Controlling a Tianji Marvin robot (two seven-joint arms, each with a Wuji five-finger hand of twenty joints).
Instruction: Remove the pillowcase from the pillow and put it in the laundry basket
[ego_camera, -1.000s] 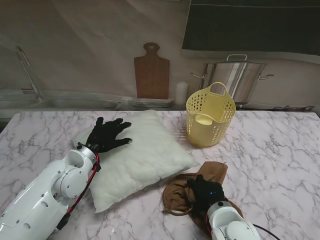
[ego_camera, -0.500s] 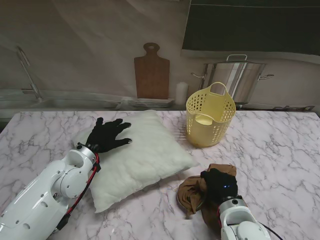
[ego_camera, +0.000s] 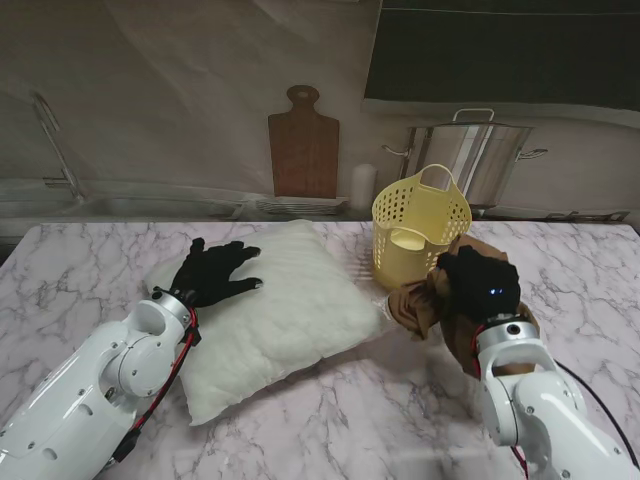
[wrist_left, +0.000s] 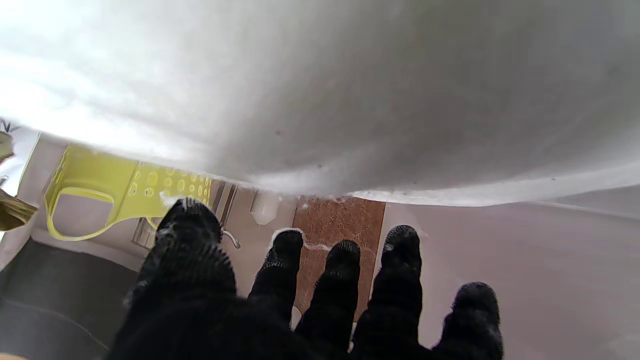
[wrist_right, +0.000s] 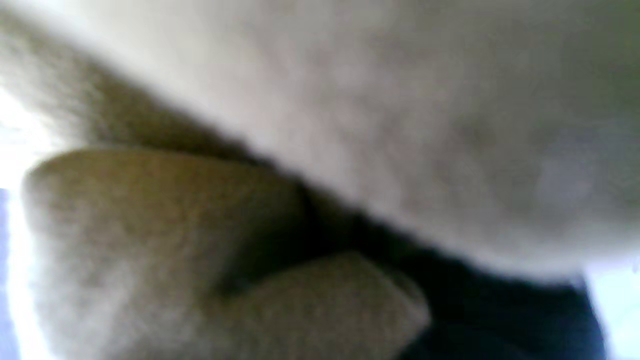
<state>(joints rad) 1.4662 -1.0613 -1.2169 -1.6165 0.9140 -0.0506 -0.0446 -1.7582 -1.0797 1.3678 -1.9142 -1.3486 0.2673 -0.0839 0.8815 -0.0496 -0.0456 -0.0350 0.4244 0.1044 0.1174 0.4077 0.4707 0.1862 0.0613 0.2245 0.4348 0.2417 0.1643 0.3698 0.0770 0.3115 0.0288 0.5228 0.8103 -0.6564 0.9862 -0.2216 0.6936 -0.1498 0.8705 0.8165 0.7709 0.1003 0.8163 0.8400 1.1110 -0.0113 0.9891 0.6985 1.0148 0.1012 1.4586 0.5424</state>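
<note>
The right hand (ego_camera: 478, 287) has its fingers closed around the bunched brown pillowcase (ego_camera: 425, 305), lifted just at 5 o'clock of the laundry basket (ego_camera: 421, 232). The left hand (ego_camera: 213, 270) rests with spread fingers on the white pillow (ego_camera: 290, 305)

right hand (ego_camera: 478, 285) lifts off the bench, away from me | brown pillowcase (ego_camera: 425, 305) bunched in its grip, now raised beside the laundry basket (ego_camera: 420, 235)

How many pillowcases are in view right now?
1: the brown pillowcase, bunched in the right hand beside the yellow laundry basket. The white pillow is bare.
</note>
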